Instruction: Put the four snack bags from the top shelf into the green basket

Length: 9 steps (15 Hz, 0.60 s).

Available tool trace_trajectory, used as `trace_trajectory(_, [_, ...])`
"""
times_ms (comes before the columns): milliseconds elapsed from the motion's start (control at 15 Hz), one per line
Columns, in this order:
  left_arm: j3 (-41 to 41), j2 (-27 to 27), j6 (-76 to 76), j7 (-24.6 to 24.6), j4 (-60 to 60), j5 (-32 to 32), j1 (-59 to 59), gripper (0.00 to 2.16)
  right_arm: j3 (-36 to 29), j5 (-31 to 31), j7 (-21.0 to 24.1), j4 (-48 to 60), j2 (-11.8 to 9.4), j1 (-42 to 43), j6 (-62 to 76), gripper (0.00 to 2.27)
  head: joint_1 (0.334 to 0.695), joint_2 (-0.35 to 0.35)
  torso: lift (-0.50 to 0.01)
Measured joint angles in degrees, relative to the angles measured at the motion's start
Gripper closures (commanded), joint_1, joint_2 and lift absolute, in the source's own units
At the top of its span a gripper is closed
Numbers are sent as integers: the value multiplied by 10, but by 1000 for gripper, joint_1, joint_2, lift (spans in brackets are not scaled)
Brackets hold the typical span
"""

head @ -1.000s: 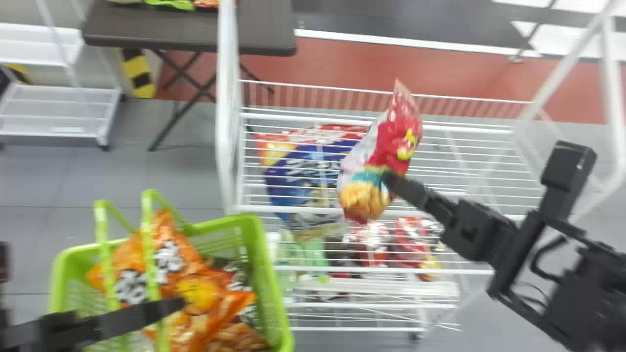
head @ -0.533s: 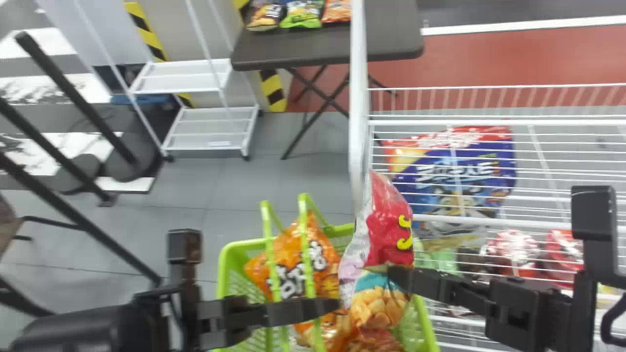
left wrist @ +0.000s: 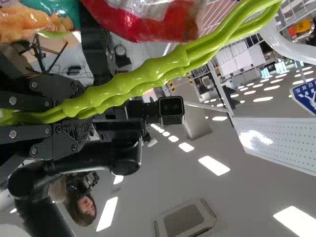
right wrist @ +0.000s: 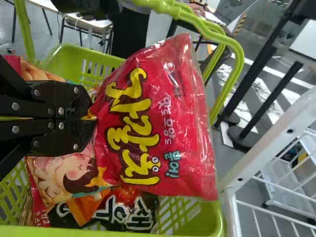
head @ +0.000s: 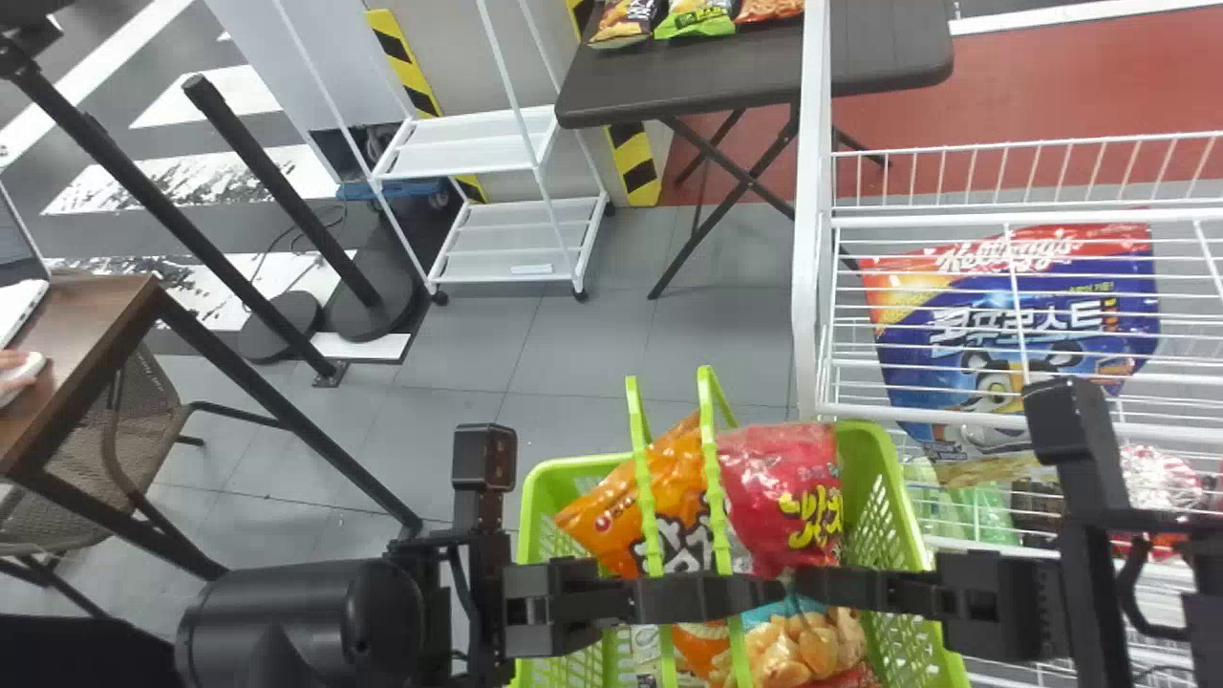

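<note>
One red snack bag pinched in the right claw, over the mouth of the green basket. Left claw clenched round both basket handles. An orange bag and a dark-labelled bag lie inside.

Step, as judged: lower and release. Keep the left grip so the basket cannot tip. Ease the red bag down on the shelf-side of the handles, let it settle on the others, then open fully and lift straight out. Risks: bag snagging on a handle, claws knocking tips, crisps crushed if pressed. Film looks slick and puffed; it may slide or spring up on release. Depth of bag below rim: cannot tell.

Surface: white wire shelf just beside the basket; a large blue bag seen through its wires.

Room: grey tiled floor, dark folding table bearing more packets, white trolley, yellow-black striping.
</note>
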<state>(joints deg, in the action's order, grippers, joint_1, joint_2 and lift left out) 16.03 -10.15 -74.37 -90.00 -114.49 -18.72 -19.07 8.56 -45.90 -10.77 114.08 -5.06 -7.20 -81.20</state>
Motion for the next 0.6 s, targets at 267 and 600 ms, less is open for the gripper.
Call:
trace_trajectory(267, [4,0,0,0,4,1,2,2148,-73,-32,-33,84,-2,-30,-63,33,695,309,0])
trace_trajectory(600, [9,-1,2,0,17,0,4,2148,-265,-116,-80,167,2,-73,-87,53,695,162,0])
